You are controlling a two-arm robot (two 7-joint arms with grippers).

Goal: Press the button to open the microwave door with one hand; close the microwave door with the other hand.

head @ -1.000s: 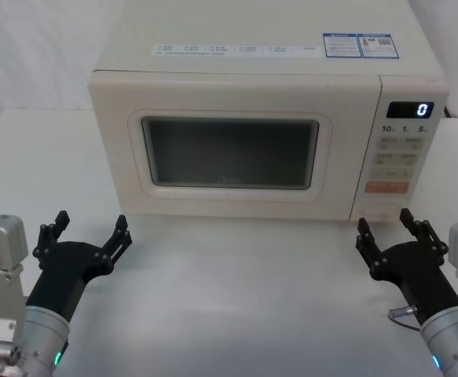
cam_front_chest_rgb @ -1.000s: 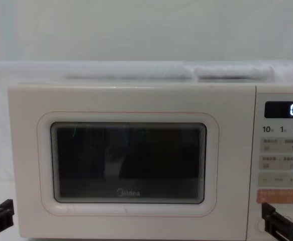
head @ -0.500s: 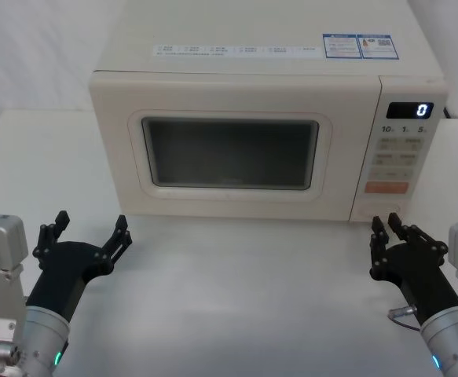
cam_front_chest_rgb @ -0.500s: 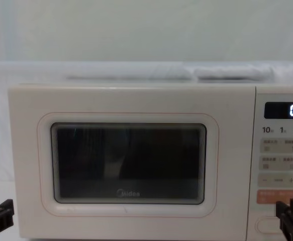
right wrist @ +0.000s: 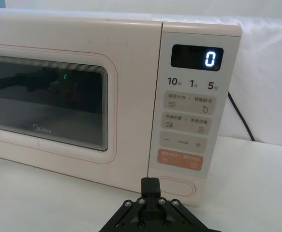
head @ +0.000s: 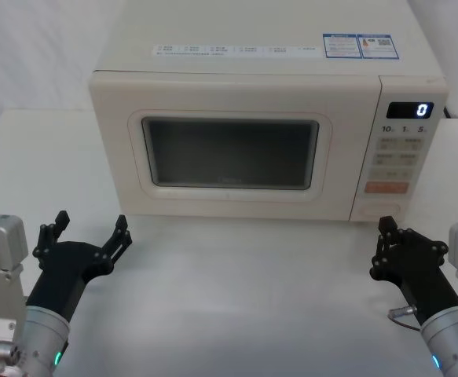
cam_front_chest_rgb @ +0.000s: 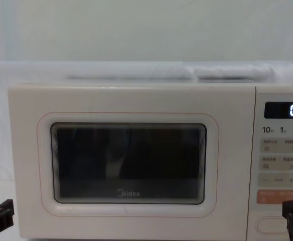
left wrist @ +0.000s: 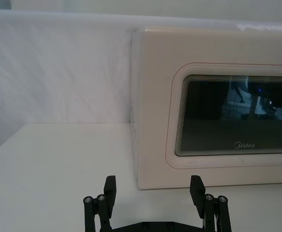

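My right end effector (head: pixel 382 236), clenched, sits just before the button (right wrist: pixel 175 186) low on the microwave (head: pixel 236 86) panel; I'd push straight in, squarely. Left end effector (head: pixel 87 232), released, waits above the worktop (head: pixel 236 298).

Bare surface (head: pixel 244 290) between both tools and the microwave (head: pixel 252 78) front; nothing blocks the button (right wrist: pixel 175 186) ahead of right tool (head: pixel 383 236). Microwave door (head: pixel 229 145) shut, left side open space.

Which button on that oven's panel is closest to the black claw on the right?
The wide cream oval button at the panel's very bottom, unmarked, below the orange button. The shut right tool sits just before it.
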